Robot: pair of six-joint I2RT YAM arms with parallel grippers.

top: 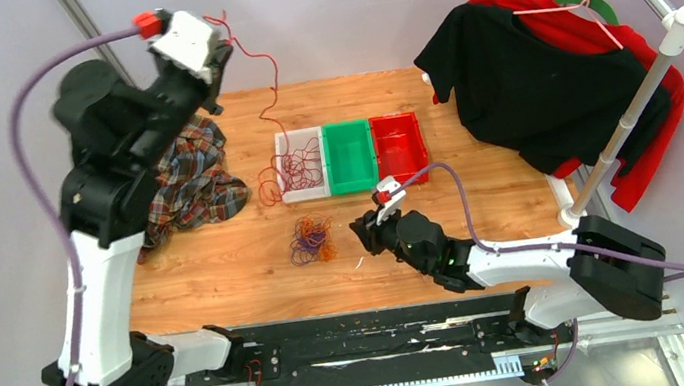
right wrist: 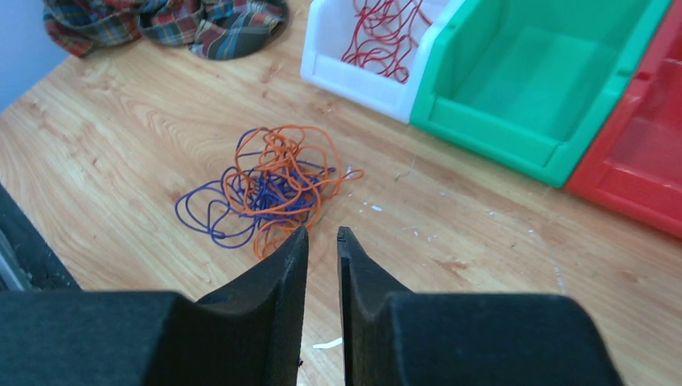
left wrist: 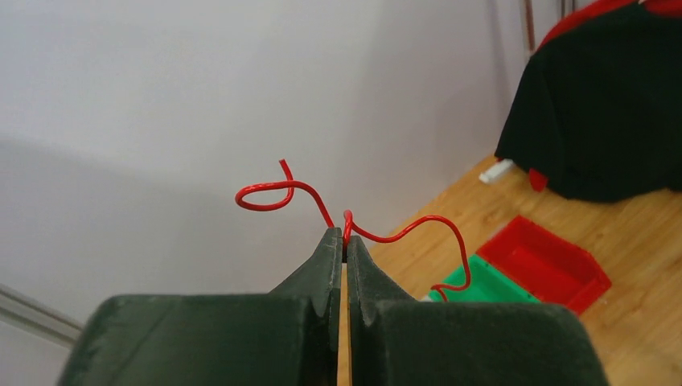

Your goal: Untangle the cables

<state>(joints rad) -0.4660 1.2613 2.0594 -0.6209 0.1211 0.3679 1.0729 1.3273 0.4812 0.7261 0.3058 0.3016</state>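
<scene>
Left tool (left wrist: pixel 344 237) is raised high over the far-left corner of the worktop (top: pixel 228 270), clenched on a thin red cable (left wrist: pixel 410 229). The short free end curls into a small loop left of the tips. The long part bends right, then drops away twd the bins.

From the top cam, the cable's long axis runs far-to-near. It hangs in loose waves from the tool down into the white bin (top: pixel 282 143), where the rest lies coiled w/ a few loops spilling over the bin's left wall onto the worktop.

Green bin (top: pixel 353 186) and red bin (top: pixel 417 142) sit side by side right of the white one.

Right tool (right wrist: pixel 322 233) is low near the worktop's middle, jaws parted by a narrow gap, gripping nothing. It points at the orange & purple tangle (right wrist: pixel 273 185), which lies just beyond its tips, near side of the white bin, no clear long axis.

Plaid cloth (top: pixel 194 173) is bunched at the left.
</scene>
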